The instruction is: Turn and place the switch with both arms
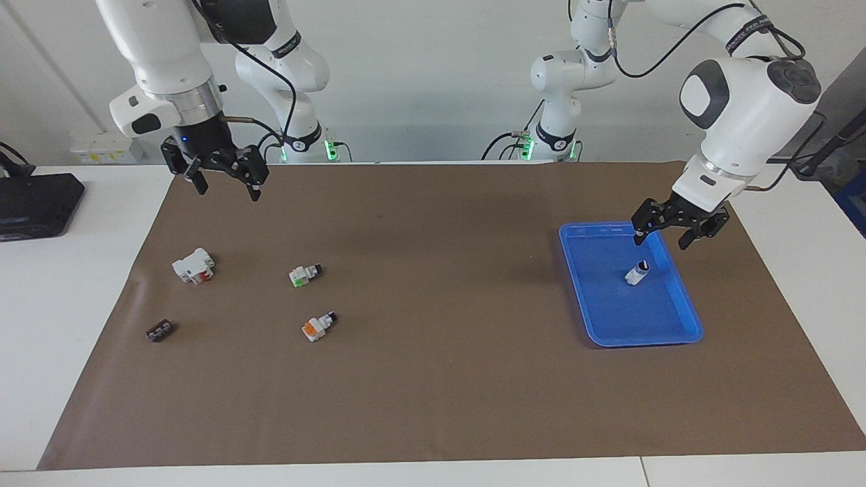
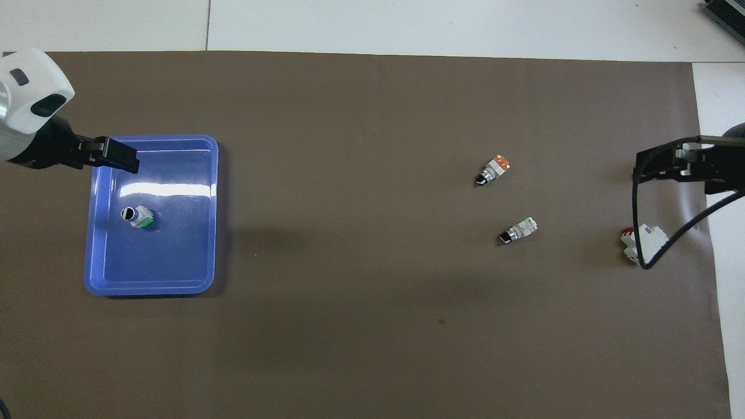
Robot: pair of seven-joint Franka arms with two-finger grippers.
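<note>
Here the switch [image 1: 637,272] stands tilted in the blue tray [image 1: 683,325], black end up, with the left claw [image 1: 676,228] spread wide and empty over the tray. The right claw [image 1: 222,177] hangs wide open above the table [image 1: 433,379], well apart from the other green-patched switch [image 1: 305,274].

A high camera faces the robots across the table; another looks steeply down; both share the brown mat [image 1: 433,379].
</note>
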